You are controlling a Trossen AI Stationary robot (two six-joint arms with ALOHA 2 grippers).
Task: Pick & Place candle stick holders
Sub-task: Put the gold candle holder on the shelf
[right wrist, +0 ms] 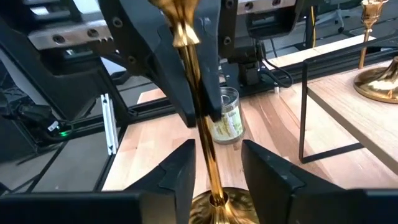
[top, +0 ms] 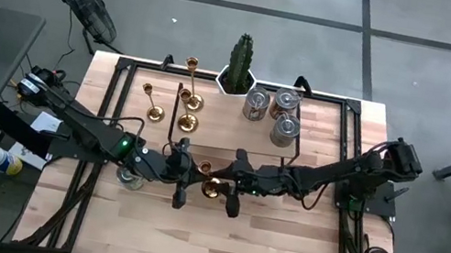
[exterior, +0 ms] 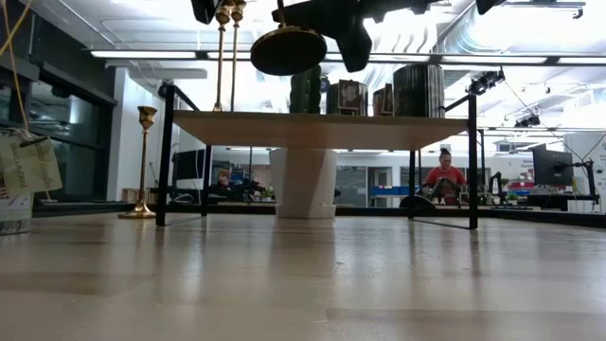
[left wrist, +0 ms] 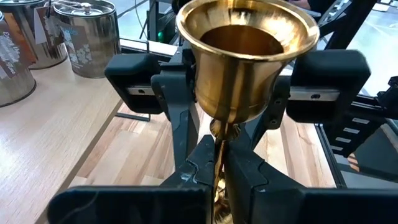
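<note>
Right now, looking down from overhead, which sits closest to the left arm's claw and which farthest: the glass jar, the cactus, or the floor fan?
From the left gripper, in the high view:
1. Glass jar: on the tabletop right beside the left arm's wrist.
2. Cactus: in a white pot on the raised shelf at the table's far edge.
3. Floor fan: off the table, on the floor beyond its far left corner.

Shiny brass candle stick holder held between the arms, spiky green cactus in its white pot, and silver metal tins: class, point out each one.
Shiny brass candle stick holder (left wrist: 245,62): left wrist view, flared cup.
Spiky green cactus (top: 240,57): high view, its body.
Silver metal tins (top: 285,130): high view, one tin's lid.
</note>
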